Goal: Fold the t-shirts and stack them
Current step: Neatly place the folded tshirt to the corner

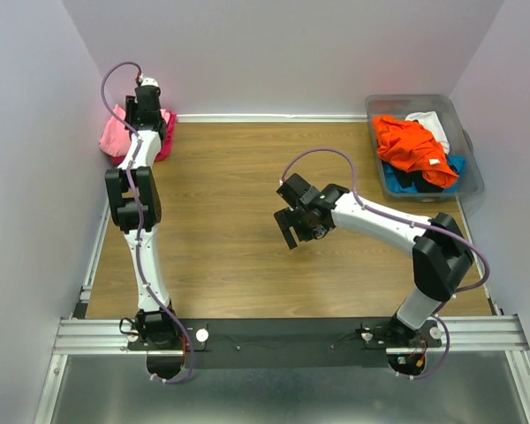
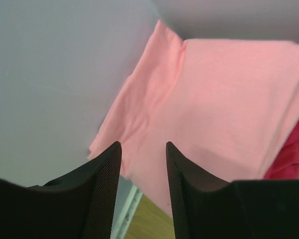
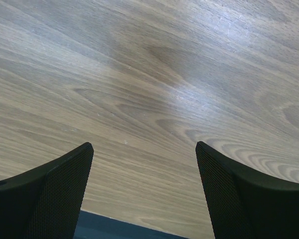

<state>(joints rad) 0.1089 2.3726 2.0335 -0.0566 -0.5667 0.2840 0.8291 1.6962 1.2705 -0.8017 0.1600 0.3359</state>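
Observation:
A folded light pink t-shirt (image 2: 214,99) lies in the far left corner on top of a hot-pink one (image 2: 295,149). From above, the light pink t-shirt (image 1: 115,134) and the hot-pink one (image 1: 166,143) show on either side of the left arm. My left gripper (image 2: 143,149) hangs just over the pink stack near its edge, open, with nothing between its fingers (image 2: 105,174). In the top view the left gripper (image 1: 147,104) points nearly sideways toward the corner. My right gripper (image 1: 289,231) hovers over mid-table, and the right wrist view shows this gripper (image 3: 144,147) wide open and empty.
A clear plastic bin (image 1: 470,168) at the back right holds an orange shirt (image 1: 411,143) with white, blue and black cloth under it. Walls close in the table on the left, back and right. A metal rail (image 1: 283,334) runs along the near edge.

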